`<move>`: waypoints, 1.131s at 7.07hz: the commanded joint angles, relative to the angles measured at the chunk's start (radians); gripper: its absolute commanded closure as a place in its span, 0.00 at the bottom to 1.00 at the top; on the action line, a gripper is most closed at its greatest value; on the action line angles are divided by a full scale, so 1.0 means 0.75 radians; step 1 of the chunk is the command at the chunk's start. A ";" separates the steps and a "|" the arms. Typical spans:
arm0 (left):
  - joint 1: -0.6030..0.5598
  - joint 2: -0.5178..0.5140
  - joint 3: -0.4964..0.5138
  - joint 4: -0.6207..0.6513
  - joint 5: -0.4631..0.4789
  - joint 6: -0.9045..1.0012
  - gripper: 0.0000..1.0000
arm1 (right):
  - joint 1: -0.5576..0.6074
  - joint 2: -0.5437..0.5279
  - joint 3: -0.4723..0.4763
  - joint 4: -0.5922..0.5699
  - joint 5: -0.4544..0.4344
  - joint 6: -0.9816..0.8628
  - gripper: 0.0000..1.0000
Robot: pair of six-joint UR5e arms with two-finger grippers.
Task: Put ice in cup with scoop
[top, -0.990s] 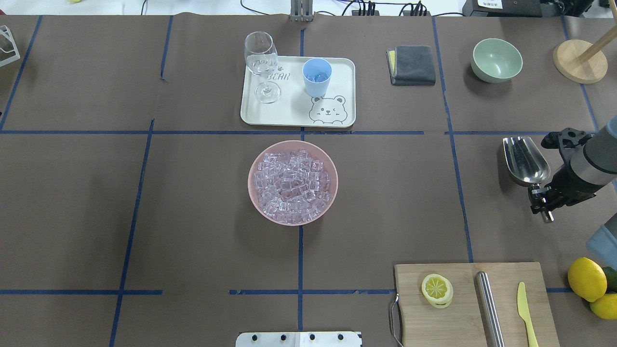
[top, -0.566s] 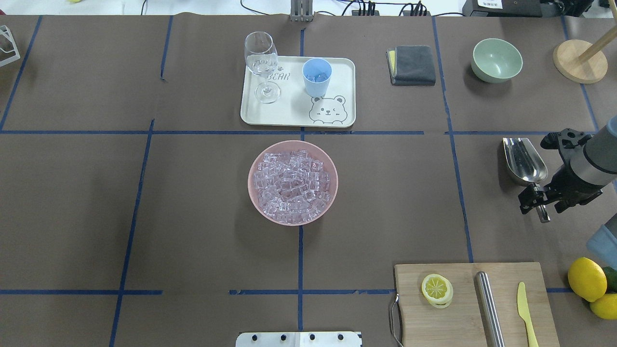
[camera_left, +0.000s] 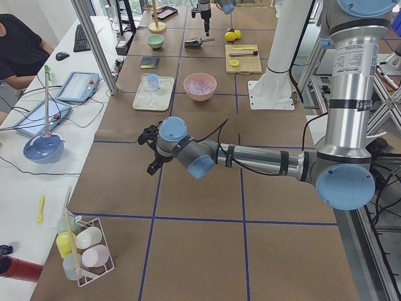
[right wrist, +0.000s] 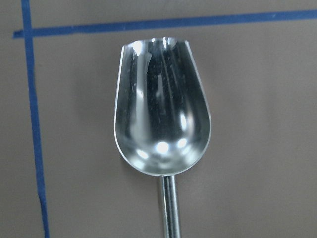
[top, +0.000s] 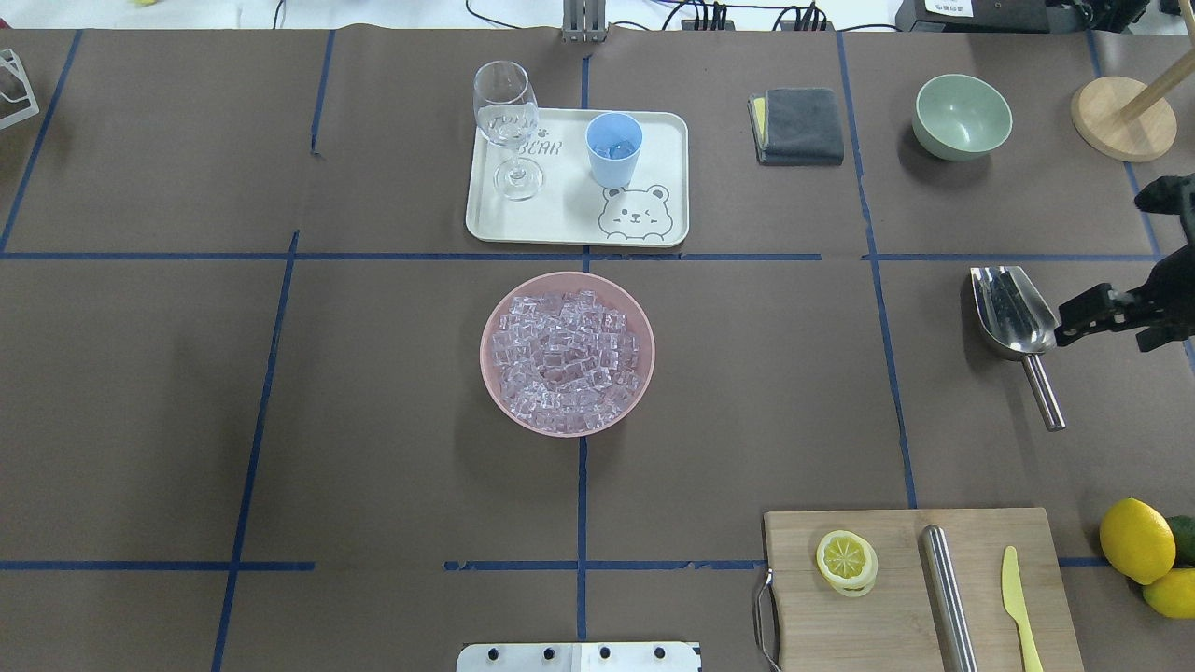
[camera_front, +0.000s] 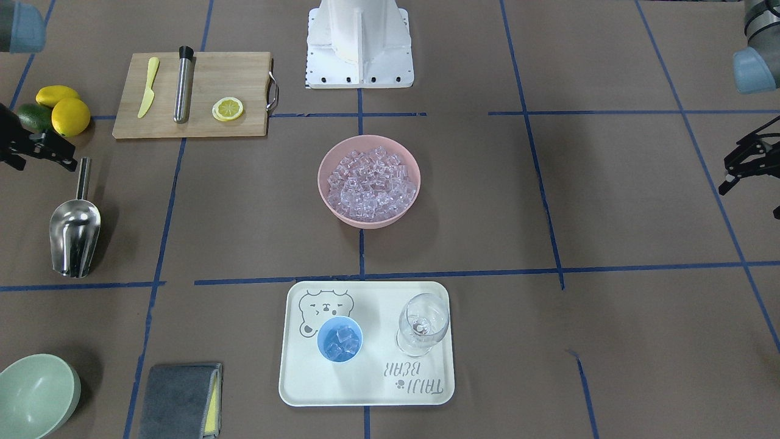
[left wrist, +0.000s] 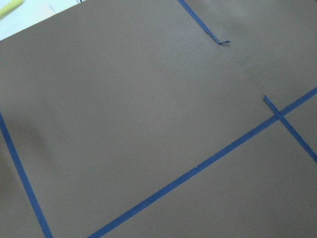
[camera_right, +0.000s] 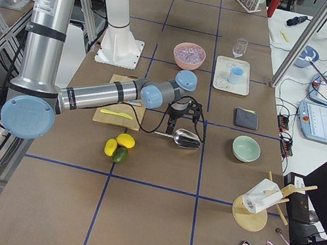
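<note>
The steel scoop [top: 1013,313] lies empty on the table at the right, handle toward the robot. It fills the right wrist view [right wrist: 162,124] and shows in the front view [camera_front: 74,235]. My right gripper [top: 1097,317] is open and hangs just right of the scoop, holding nothing. The light-blue cup [top: 613,149] stands on the cream tray [top: 569,229] with a few ice cubes in it [camera_front: 339,341]. The pink bowl [top: 495,308] holds many ice cubes [top: 567,359]. My left gripper [camera_front: 740,167] is open and empty, far off at the left end of the table.
A wine glass [top: 507,121] stands on the tray beside the cup. A grey cloth [top: 798,126] and a green bowl [top: 962,117] are at the back right. A cutting board [top: 915,588] with a lemon slice, steel cylinder and knife is at the front right, lemons [top: 1139,541] beside it.
My right gripper has let go of the scoop's handle and drawn back to the right. The scoop now lies flat on the table by itself.
</note>
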 commanded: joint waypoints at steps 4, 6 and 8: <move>-0.049 -0.005 0.005 0.311 0.005 0.120 0.00 | 0.426 -0.034 -0.222 -0.062 0.023 -0.807 0.00; -0.165 -0.007 0.003 0.452 0.007 0.318 0.00 | 0.528 -0.041 -0.334 -0.060 0.086 -0.957 0.00; -0.235 -0.005 0.005 0.597 0.029 0.492 0.00 | 0.587 -0.035 -0.428 -0.060 0.157 -0.957 0.00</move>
